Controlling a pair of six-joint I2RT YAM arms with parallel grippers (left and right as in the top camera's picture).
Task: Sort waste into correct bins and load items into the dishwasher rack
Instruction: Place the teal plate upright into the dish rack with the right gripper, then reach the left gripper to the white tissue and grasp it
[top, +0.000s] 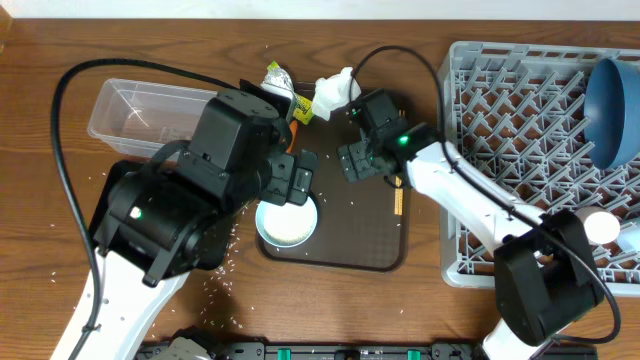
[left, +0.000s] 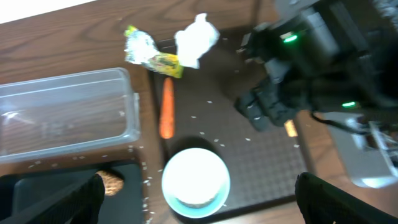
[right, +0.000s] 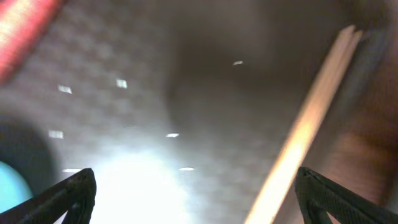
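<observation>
Our right gripper (right: 199, 202) hung wide-jawed over the dark brown rectangular serving tray (top: 370, 240), with the thin wooden chopsticks (right: 305, 130) lying slantwise on it, off to one side. We judged it should shift across, square its jaws to them, then descend and close low.

Left of the brown serving tray (top: 370, 235), the black tray (left: 56, 177) is cut by the left wrist view's bottom edge, and from overhead the left arm (top: 190, 210) covers it. The brown food lump (left: 113, 182) sits half behind a finger (left: 74, 199) of the left gripper (left: 199, 182). Right of the serving tray, the dishwasher rack (top: 520, 150) and dark-blue plate (top: 612, 110) run off frame. On the serving tray, the chopsticks (right: 311, 124) are a blurred pale streak.
</observation>
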